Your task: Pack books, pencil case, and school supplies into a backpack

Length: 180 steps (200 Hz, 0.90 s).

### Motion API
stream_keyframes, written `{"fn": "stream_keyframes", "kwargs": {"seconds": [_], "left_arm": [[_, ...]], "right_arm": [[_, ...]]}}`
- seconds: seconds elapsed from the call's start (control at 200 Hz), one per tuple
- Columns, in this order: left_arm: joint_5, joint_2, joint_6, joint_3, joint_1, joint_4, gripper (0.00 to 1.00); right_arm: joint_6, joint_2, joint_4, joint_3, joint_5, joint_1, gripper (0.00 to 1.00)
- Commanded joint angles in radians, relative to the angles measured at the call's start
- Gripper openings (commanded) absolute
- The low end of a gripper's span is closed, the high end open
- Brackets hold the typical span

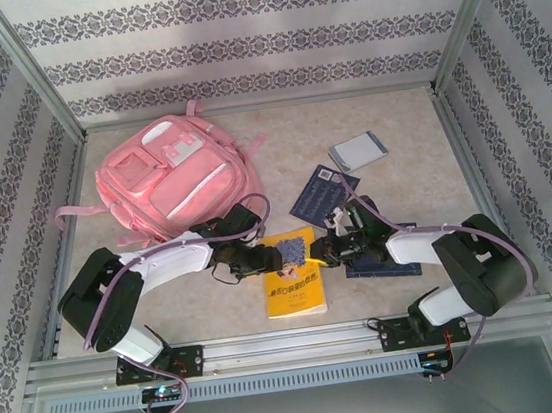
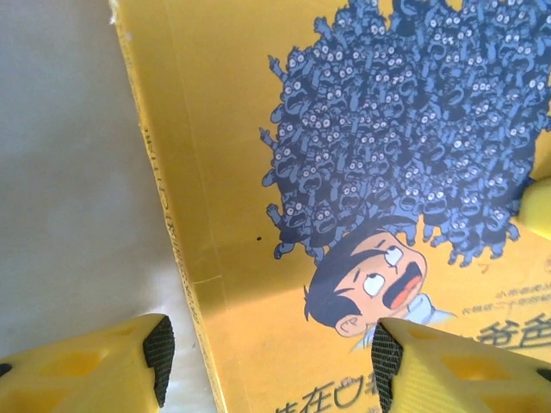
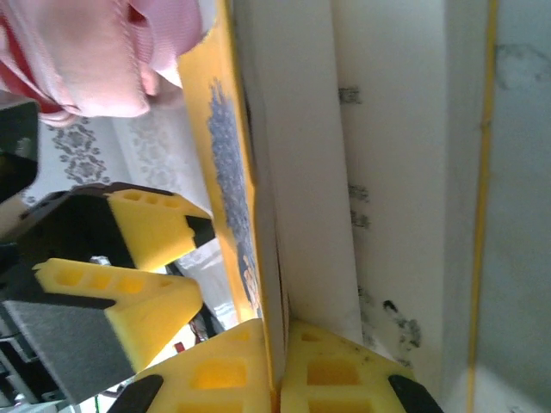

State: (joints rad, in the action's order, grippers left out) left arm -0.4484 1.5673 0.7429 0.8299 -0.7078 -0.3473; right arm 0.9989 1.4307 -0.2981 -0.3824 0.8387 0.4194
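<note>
The yellow book [image 1: 293, 277] with the blue picture lies on the table between my arms. My right gripper [image 3: 281, 383] is shut on its edge, pinching the yellow cover [image 3: 225, 146]. My left gripper [image 2: 269, 361] hovers open over the book's [image 2: 258, 129] spine side, one finger above the table and the other above the cover. The pink backpack [image 1: 177, 183] lies at the back left. One navy book [image 1: 321, 193] and the grey-white notebook [image 1: 358, 150] lie at the back right. A second navy book [image 1: 384, 268] lies under my right arm. The pencil case and school supplies are out of view.
Metal frame rails [image 1: 293, 343] border the table in front, with patterned walls [image 1: 235, 40] around it. Bare tabletop [image 1: 406, 201] lies right of the books. The backpack's strap [image 1: 75, 213] trails toward the left wall.
</note>
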Motion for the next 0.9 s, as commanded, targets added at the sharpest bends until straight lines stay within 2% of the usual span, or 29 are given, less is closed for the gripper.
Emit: {"fn": "stream_keyframes", "kwargs": {"seconds": [0.0, 0.19, 0.39, 0.575, 0.729, 0.894], "left_arm": [[-0.03, -0.027, 0.051, -0.041, 0.029, 0.077, 0.64], [-0.098, -0.028, 0.102, -0.07, 0.046, 0.195, 0.66], [-0.199, -0.023, 0.194, -0.123, 0.064, 0.412, 0.69], [-0.188, -0.021, 0.226, -0.143, 0.065, 0.452, 0.71], [-0.17, -0.016, 0.224, -0.142, 0.068, 0.438, 0.71], [-0.144, -0.006, 0.227, -0.133, 0.081, 0.417, 0.71]], "right_arm": [[0.049, -0.077, -0.071, 0.011, 0.038, -0.042, 0.0], [0.09, -0.173, -0.071, 0.025, 0.092, -0.1, 0.0], [0.111, -0.231, -0.059, 0.02, 0.092, -0.112, 0.0], [0.066, -0.238, 0.001, 0.028, 0.07, -0.136, 0.0], [-0.019, -0.299, 0.137, 0.007, 0.0, -0.145, 0.0], [-0.138, -0.328, 0.381, -0.082, -0.059, -0.132, 0.0]]}}
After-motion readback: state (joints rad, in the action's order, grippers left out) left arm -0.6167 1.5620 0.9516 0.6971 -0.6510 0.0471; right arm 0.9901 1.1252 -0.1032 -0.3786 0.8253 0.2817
